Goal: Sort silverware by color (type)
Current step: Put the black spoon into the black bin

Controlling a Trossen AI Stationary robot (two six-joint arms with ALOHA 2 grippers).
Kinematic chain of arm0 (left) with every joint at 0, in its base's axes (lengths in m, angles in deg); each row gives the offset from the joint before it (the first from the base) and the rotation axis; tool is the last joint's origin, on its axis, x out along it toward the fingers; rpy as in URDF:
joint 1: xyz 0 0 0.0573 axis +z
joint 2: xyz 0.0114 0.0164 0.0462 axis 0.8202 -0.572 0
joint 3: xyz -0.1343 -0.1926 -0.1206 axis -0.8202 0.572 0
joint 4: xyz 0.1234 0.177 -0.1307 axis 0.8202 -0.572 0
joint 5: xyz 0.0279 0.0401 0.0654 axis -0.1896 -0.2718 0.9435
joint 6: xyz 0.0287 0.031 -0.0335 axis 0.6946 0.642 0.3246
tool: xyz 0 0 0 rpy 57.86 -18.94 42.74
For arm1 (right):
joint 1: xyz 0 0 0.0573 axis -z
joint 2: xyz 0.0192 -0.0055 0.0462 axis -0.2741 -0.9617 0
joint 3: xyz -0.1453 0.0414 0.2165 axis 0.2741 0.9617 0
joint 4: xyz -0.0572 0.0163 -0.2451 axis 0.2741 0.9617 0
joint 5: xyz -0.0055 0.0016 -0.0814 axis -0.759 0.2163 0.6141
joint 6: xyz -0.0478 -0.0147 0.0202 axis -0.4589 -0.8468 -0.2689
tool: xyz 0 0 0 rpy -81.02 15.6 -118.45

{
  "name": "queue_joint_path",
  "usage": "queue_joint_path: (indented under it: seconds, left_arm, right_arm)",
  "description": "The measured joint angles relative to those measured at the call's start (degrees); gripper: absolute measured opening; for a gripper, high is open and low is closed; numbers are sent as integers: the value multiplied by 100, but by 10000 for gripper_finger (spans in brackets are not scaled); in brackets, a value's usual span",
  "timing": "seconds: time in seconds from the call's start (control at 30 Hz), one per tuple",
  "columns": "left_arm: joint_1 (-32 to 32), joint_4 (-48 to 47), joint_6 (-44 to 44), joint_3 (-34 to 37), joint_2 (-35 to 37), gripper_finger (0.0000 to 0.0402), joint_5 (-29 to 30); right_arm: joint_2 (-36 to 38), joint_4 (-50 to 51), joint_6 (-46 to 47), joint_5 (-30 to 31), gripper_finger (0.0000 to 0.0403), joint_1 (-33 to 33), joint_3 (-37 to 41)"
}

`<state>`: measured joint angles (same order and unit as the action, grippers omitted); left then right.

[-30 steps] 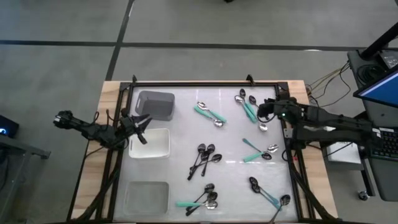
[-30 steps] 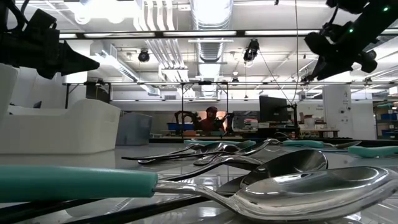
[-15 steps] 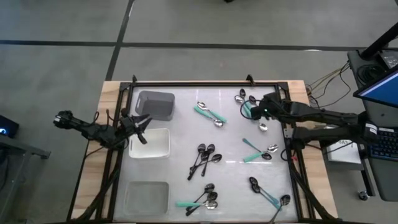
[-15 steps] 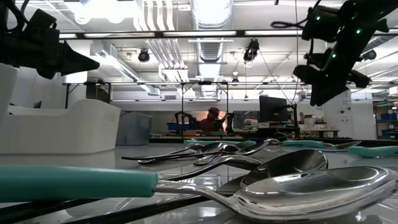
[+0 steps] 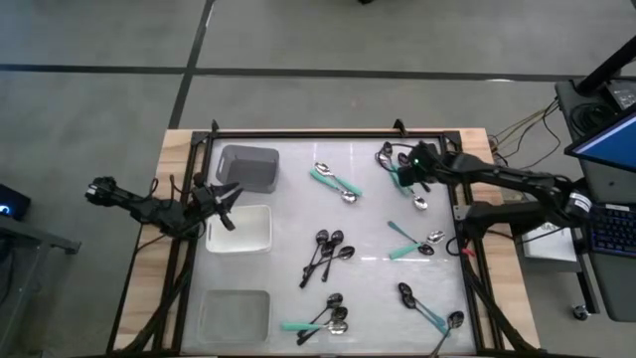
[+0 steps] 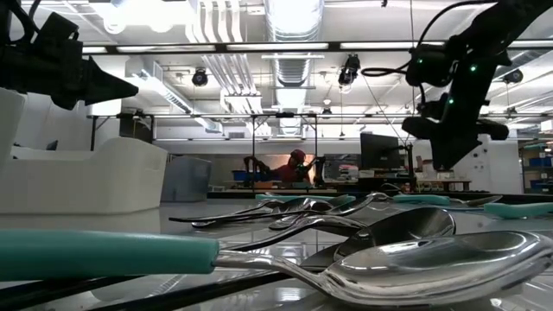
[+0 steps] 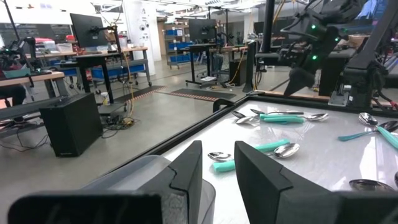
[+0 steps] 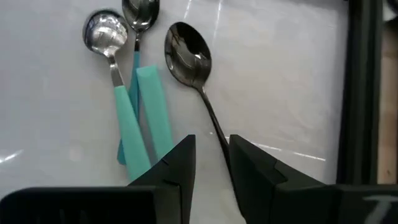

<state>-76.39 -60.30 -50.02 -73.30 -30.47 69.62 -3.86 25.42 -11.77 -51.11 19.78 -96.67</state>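
Hovering over the far-right spoons, the right gripper (image 8: 210, 163) stands slightly parted, empty, straddling the black spoon (image 8: 194, 62) beside three teal-handled ones (image 8: 127, 124); centering on that handle should avoid snagging neighbours. Left gripper (image 5: 227, 202), slightly parted, waits by the bins (image 5: 248, 169).

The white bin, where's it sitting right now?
In the high view, the white bin sits on the table's left side, between the grey bin and clear bin, beside the left gripper.

Desk layout, seen from above

Three bins (image 5: 247, 167) stand in a column along the left side of the desk (image 5: 288, 199); spoons (image 5: 328, 251) lie scattered in clusters across the centre and right.
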Motion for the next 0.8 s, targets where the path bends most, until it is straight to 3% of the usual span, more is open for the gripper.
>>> queue_joint_path:
  seconds: [0.37, 0.57, 0.8]
  left_arm:
    - [1, 1, 0, 1, 0, 78, -2]
    - [2, 2, 0, 0, -2, 78, -2]
    - [2, 1, 0, 0, 0, 78, -2]
  right_arm:
    - [-569, -144, -86, -283, 158, 113, -330]
    - [-1194, 107, -218, -447, 147, 116, -946]
    - [-2197, 1626, -577, -442, 133, 426, -1783]
